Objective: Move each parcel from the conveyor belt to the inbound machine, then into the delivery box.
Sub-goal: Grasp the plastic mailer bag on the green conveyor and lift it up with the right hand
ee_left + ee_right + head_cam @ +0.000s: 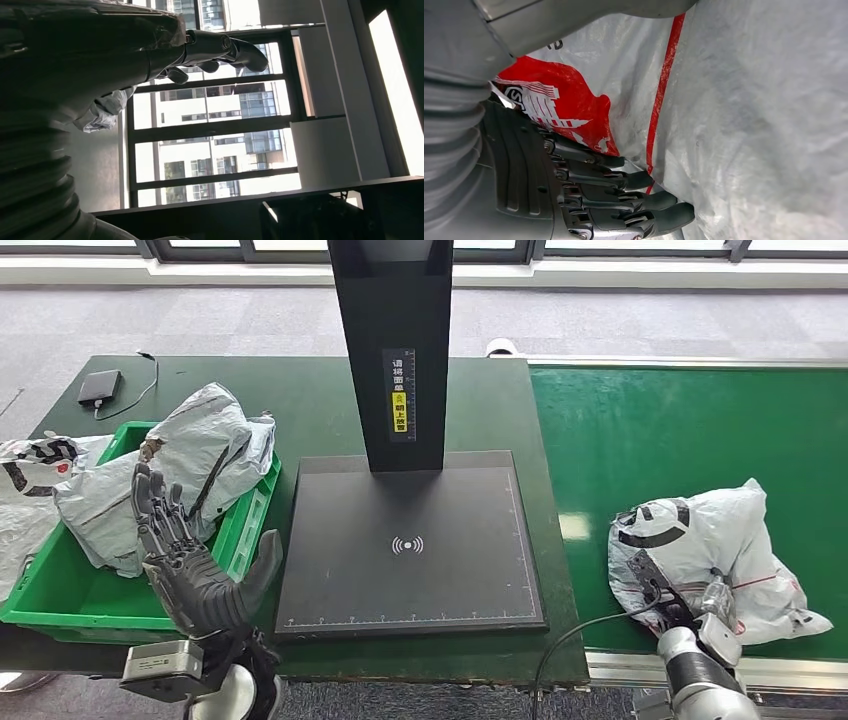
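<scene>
The right hand (690, 625) presses its dark fingers (644, 200) against a crumpled white plastic parcel with red print (715, 555) lying on the green conveyor belt (680, 430); whether it grips is unclear. The left hand (195, 560) hovers, fingers spread, holding nothing, over the green plastic delivery box (60, 600), which holds grey plastic parcels (190, 465). Between them lies the black inbound machine (410, 540).

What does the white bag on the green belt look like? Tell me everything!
The white bag is a crinkly, shiny plastic parcel, puffy and lumpy, with black curved markings on its far-left side and a thin red line across it. Up close, the right wrist view shows a red printed patch and a red stripe on it. It lies flat on the green belt, near the front edge. The robot's right hand is pressed against its near side, fingers lying on the plastic; whether it truly grips the bag cannot be told.
</scene>
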`<state>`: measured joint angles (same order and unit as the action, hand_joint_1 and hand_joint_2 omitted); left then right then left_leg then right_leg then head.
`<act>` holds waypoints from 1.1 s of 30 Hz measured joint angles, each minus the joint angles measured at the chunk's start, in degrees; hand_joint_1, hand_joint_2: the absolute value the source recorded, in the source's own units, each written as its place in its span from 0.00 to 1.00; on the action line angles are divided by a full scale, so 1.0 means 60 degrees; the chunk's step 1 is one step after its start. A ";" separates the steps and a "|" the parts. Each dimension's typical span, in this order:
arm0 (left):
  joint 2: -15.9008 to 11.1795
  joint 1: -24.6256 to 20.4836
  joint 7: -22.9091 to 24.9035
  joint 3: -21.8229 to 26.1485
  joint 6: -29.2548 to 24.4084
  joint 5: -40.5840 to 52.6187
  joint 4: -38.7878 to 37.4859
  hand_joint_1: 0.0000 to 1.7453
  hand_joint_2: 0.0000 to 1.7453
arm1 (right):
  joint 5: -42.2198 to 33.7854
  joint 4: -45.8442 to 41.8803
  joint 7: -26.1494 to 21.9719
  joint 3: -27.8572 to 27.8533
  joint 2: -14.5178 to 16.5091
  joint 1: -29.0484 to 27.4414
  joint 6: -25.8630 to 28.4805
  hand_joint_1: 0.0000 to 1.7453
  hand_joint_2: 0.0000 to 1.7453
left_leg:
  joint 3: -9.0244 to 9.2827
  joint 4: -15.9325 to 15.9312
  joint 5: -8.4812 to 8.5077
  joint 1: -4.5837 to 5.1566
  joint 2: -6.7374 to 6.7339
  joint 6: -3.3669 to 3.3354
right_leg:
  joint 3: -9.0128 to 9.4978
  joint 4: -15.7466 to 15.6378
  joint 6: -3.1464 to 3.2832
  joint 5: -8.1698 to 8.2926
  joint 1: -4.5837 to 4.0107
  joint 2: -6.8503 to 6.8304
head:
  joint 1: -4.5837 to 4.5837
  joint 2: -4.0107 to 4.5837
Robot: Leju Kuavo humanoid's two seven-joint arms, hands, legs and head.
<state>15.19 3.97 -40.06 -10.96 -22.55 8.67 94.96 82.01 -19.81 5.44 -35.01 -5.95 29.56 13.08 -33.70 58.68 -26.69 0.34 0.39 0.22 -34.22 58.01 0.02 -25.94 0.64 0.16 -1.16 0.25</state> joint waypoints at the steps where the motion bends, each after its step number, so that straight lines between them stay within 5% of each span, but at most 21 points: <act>1: 0.0000 -0.0002 0.0000 -0.0007 0.0008 -0.0004 -0.0002 0.00 1.00 | 0.0016 0.0005 0.0001 -0.0033 0.0000 -0.0009 -0.0034 1.00 1.00 | 0.0002 0.0000 0.0000 0.0000 0.0000 -0.0001 | 0.0002 0.0000 0.0000 0.0000 0.0000 0.0000 | 0.0000 0.0000; 11: -0.0004 -0.0018 0.0000 -0.0024 -0.0015 -0.0044 -0.0090 0.00 1.00 | 0.0357 0.0036 0.0098 -0.0264 -0.0015 -0.0032 -0.0355 1.00 1.00 | 0.0046 0.0001 -0.0014 -0.0001 -0.0012 -0.0018 | 0.0049 -0.0005 -0.0011 -0.0008 -0.0002 0.0008 | 0.0000 0.0002; 24: -0.0004 -0.0040 0.0000 -0.0023 -0.0052 -0.0183 -0.0271 0.00 1.00 | 0.0510 0.0037 -0.0148 -0.0495 0.0002 -0.0118 0.0533 1.00 1.00 | 0.0072 0.0002 -0.0021 0.0000 -0.0013 -0.0028 | 0.0081 -0.0008 -0.0017 -0.0013 -0.0001 0.0007 | 0.0000 0.0000; 28: -0.0004 -0.0036 0.0000 -0.0022 -0.0136 -0.0173 -0.0269 0.00 1.00 | 0.0412 -0.0053 -0.1188 -0.0504 0.0211 -0.0156 0.2232 1.00 1.00 | 0.0060 0.0000 -0.0021 0.0000 -0.0013 -0.0028 | 0.0074 -0.0006 -0.0017 -0.0013 0.0000 0.0007 | -0.0002 -0.0001; 33: -0.0004 -0.0039 0.0000 -0.0020 -0.0106 -0.0160 -0.0271 0.00 1.00 | -0.1504 -0.1162 -0.4270 -0.0507 0.1034 -0.0179 0.3948 1.00 1.00 | 0.0055 -0.0004 -0.0020 -0.0002 -0.0021 -0.0025 | 0.0054 -0.0003 -0.0015 -0.0014 -0.0003 0.0016 | 0.0000 0.0000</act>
<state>15.17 3.74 -40.06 -11.08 -23.19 7.70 93.33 72.98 -26.78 -20.18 -38.05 0.26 28.49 36.77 -33.38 58.66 -26.81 0.32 0.27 0.07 -33.89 57.99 -0.07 -26.02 0.63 0.26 -1.16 0.25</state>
